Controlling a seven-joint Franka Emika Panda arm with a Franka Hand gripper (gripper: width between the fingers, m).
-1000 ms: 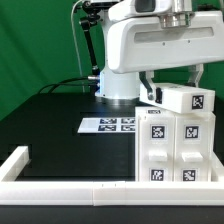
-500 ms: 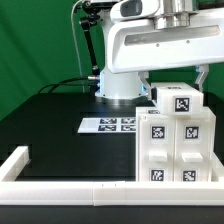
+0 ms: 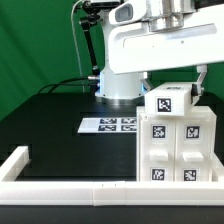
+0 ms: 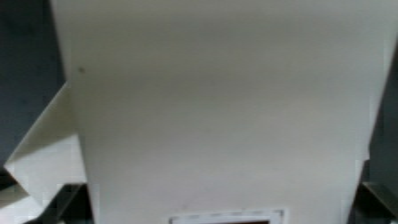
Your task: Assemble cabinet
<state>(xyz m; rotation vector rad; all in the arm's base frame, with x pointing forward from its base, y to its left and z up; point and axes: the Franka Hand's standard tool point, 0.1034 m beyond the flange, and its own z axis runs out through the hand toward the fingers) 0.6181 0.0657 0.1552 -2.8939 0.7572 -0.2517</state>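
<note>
The black table fills the lower part of the exterior view, with a green backdrop behind it and a long white rail running along its near edge, bending up at the exterior view's left. The white arm looms big at the top, its base standing at the far side of the table. Over on the exterior view's right sits the cabinet, a tall white box right up against the rail, four black-and-white tags showing on its front. On top of it, a smaller white block with two tags sits slightly turned, touching the cabinet's upper face. The hand is right above that block, dark fingers just visible at its sides, gripping it. In the wrist view, a broad white panel fills nearly everything, too close to read more. Flat on the table, left of the cabinet in the exterior view and reaching right up to its edge there, lies the marker board.
</note>
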